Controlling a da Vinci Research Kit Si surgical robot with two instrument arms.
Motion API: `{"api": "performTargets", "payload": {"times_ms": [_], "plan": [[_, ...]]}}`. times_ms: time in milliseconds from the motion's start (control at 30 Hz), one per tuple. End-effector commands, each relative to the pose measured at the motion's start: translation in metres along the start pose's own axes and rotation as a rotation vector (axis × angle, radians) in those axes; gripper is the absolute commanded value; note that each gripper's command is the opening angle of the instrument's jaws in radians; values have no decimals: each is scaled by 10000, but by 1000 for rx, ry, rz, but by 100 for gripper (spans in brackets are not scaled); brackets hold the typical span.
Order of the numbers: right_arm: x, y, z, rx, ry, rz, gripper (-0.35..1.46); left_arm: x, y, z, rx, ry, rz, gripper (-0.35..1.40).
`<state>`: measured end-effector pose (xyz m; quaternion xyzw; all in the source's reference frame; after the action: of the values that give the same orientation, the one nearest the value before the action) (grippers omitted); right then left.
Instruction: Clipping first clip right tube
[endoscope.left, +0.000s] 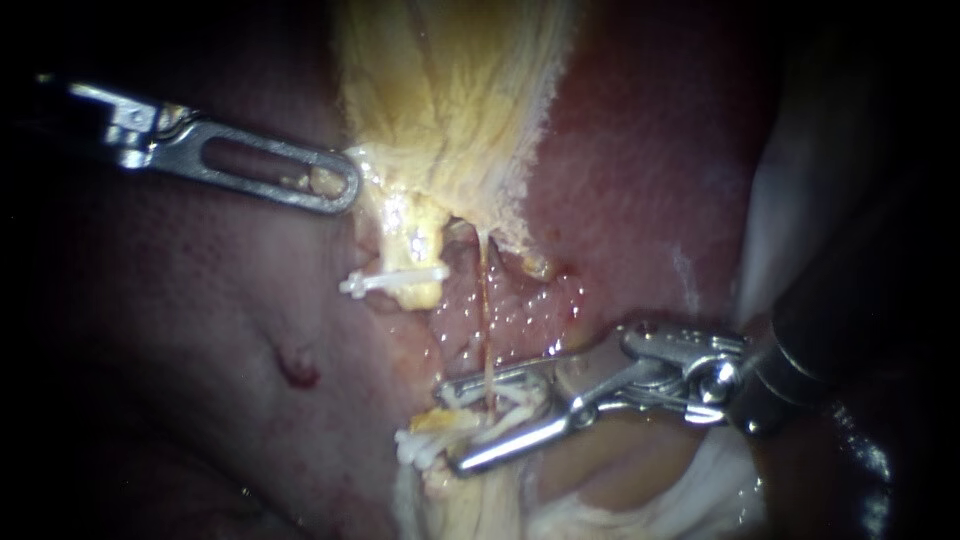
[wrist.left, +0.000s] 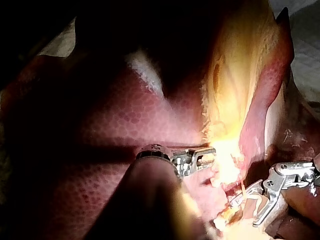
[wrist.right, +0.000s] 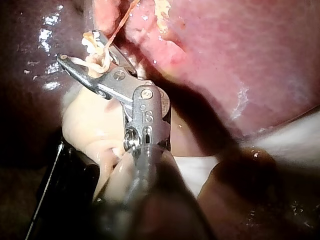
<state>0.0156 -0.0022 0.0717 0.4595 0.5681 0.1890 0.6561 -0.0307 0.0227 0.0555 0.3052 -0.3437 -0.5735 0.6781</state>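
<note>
1. R instrument (endoscope.left: 448, 430), shaft entering from the right, is lying across the liver (endoscope.left: 650, 200) w/ its tip below the yellow gallbladder (endoscope.left: 450, 90).
2. Its jaws are standing partly apart and are carrying a white clip (endoscope.left: 425, 445) between them. Both jaws are touching it, and the clip's legs are also apart.
3. Right tube (endoscope.left: 485, 310), a thin orange strand, is running down from the gallbladder's lower edge and passing between the jaws, inside the white clip. In the R wrist view it is crossing the clip near the jaw tips.
4. Left tube (endoscope.left: 415, 245), thicker and pale yellow, is sitting just beside the right tube. It is bearing a seated clip (endoscope.left: 395, 280) lying crosswise, near the R instrument but apart from it.
5. L instrument (endoscope.left: 340, 188), entering from upper left, is showing one slotted face w/ specks of yellow tissue in the slot. Its tip is touching the gallbladder's edge; whether it is gripping anything, cannot tell.
6. A small red spot (endoscope.left: 297, 370) is showing on the liver, well apart from both instruments.
</note>
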Motion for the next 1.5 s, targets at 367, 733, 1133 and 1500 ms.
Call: {"api": "performTargets", "payload": {"times_ms": [367, 733, 1133, 1500], "plan": [[15, -29, 3, 37, 39, 14, 49, 0, 0, 0, 0, 0, 0, -35], [19, -34, 5, 48, 51, 21, 48, 0, 0, 0, 0, 0, 0, -35], [11, -12, -9, 49, 49, 31, 27, -1, 2, 1, 0, 0, 0, -35], [8, -5, -15, 51, 47, 42, -13, -1, 3, 1, 0, 0, 0, -35]]}}
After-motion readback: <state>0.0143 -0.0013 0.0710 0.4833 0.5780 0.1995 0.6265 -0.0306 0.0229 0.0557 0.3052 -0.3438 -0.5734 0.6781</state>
